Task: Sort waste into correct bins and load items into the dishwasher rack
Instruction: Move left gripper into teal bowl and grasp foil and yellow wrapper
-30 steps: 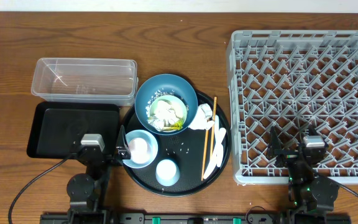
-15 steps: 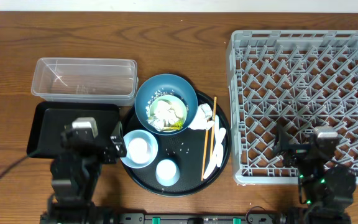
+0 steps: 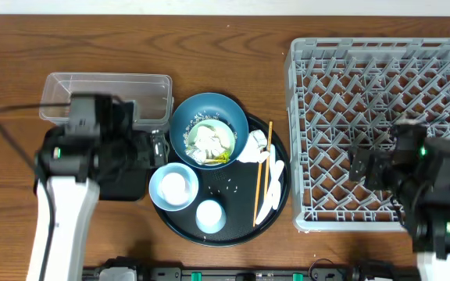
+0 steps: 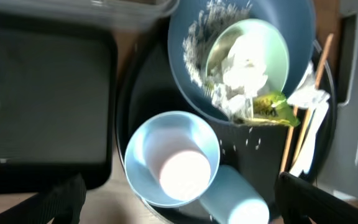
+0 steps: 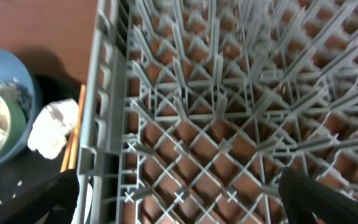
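Waste in the bowl, both claws empty.
Crumpled tissues (image 4: 244, 68) and a yellow-green wrapper (image 4: 272, 109) lie in the dark-blue bowl (image 3: 186, 125) on the round black tray (image 3: 241, 226); the left claw (image 4: 185, 202) hangs wide open over that tray, the right claw (image 5: 179, 199) equally spread above the grey rack (image 3: 381, 62).

left gripper (image 3: 156, 148) raised forward, right gripper (image 3: 359, 165) likewise

My overhead camera looks straight down on the whole worktop (image 3: 225, 35). The left wrist view faces down from close above the dark-blue bowl (image 4: 182, 37), slightly blurred. The right wrist view looks down close over the left edge of the dishwasher rack (image 5: 229, 124). Both wrist views share that bowl and the chopsticks (image 5: 74, 134).
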